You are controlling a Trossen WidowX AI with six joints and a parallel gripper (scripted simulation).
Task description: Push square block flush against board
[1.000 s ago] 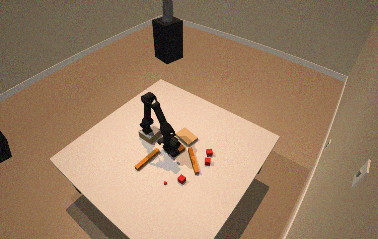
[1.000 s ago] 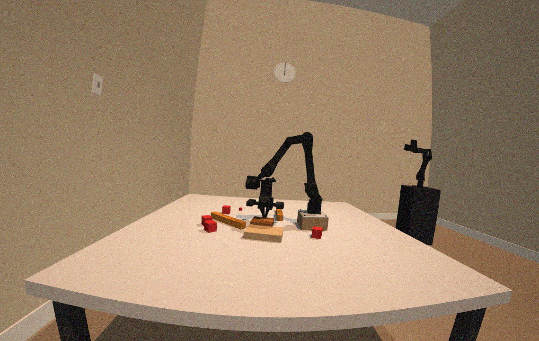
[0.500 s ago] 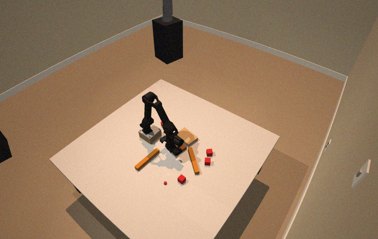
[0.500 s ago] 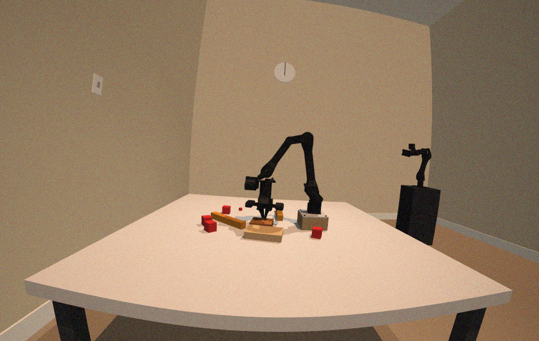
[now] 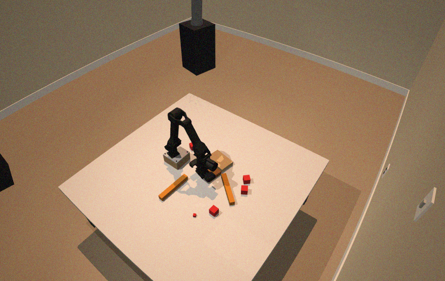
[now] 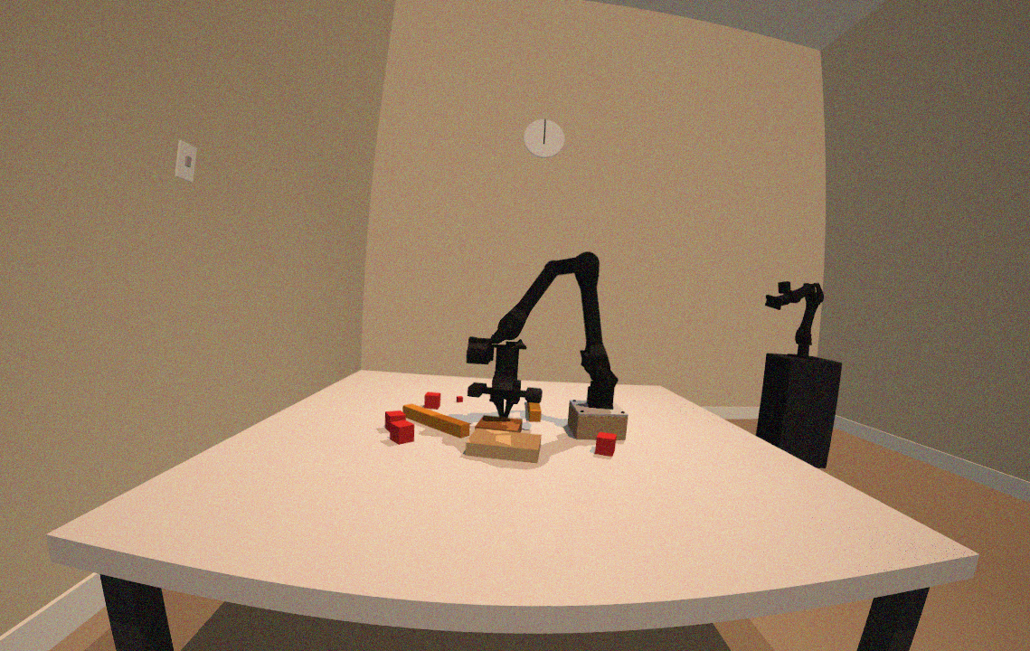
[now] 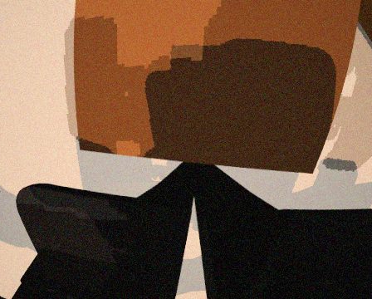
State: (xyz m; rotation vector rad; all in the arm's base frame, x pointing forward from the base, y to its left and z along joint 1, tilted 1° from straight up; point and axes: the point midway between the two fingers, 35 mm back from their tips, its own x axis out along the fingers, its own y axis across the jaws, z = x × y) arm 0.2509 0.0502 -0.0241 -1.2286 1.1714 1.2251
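The brown square block (image 5: 215,172) (image 6: 494,425) (image 7: 99,91) lies flat on the table, partly hidden by the arm in the top view. The light tan board (image 5: 225,161) (image 6: 502,449) lies flat beside it, on the side away from the fingers. The two are close, but I cannot tell whether they touch. My gripper (image 6: 505,416) (image 7: 195,164) is shut and empty, pointing down. Its tips are at the block's edge opposite the board, overlapping that edge in the wrist view. Contact there is unclear. The hand hides its fingertips in the top view.
One orange bar (image 5: 228,190) (image 6: 435,420) lies near the block, and another orange bar (image 5: 173,187) (image 6: 534,412) lies on the arm base's side. Several red cubes are scattered about, including a pair (image 5: 246,179) (image 6: 401,431) beyond the first bar and one cube (image 5: 191,146) (image 6: 605,444) near the base.
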